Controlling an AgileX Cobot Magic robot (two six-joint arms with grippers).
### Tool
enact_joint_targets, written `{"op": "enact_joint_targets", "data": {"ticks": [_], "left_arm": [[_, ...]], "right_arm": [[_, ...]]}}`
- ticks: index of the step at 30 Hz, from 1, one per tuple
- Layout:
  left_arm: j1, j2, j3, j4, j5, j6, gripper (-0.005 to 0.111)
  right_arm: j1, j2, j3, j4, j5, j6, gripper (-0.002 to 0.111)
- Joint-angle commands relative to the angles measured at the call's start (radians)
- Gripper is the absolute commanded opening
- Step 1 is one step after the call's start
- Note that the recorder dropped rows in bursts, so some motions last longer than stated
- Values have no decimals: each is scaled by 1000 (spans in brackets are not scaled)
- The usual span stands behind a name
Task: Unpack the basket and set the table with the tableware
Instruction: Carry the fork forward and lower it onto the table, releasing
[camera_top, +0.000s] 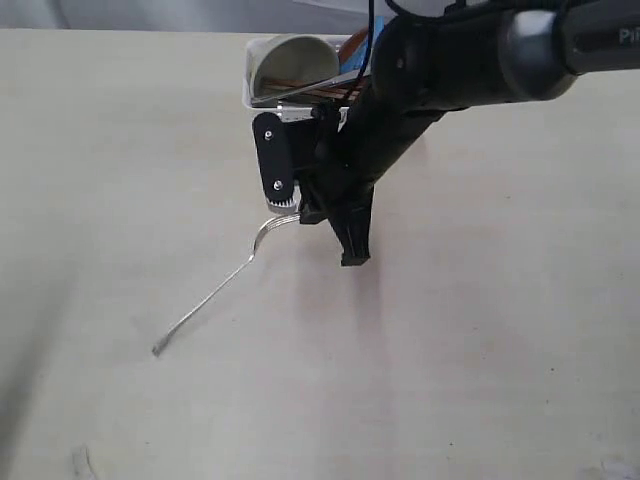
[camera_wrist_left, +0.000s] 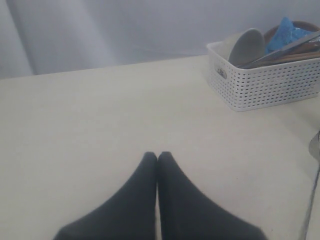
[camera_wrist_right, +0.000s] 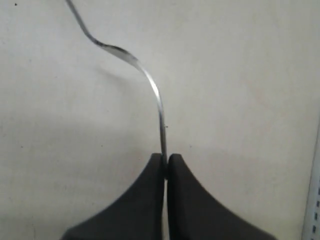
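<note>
**Fork (camera_top: 215, 295) pinched above table (camera_top: 480, 380)**

Basket (camera_wrist_left: 260, 85) at far table edge, bowl (camera_wrist_left: 247, 46) inside. Right arm (camera_top: 470, 60) slanting down in front of basket. Right gripper (camera_wrist_right: 165, 162) clamped on fork tines, handle angled down toward tabletop. Left gripper (camera_wrist_left: 157, 157) pressed together, empty, raised well over table.

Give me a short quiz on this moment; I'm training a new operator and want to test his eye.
1. What does the right gripper pinch? A spoon, B fork, C knife.
2. True or false: the left gripper is shut and empty.
3. Fill in: the off-white bowl sits in the white ___.
Key: 1 B; 2 true; 3 basket.
</note>
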Motion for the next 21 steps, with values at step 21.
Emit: {"op": "enact_joint_targets", "data": {"ticks": [21], "left_arm": [[-6, -4, 2, -4, -11, -4, 0]], "right_arm": [[34, 13, -172, -342, 562, -66, 0]]}}
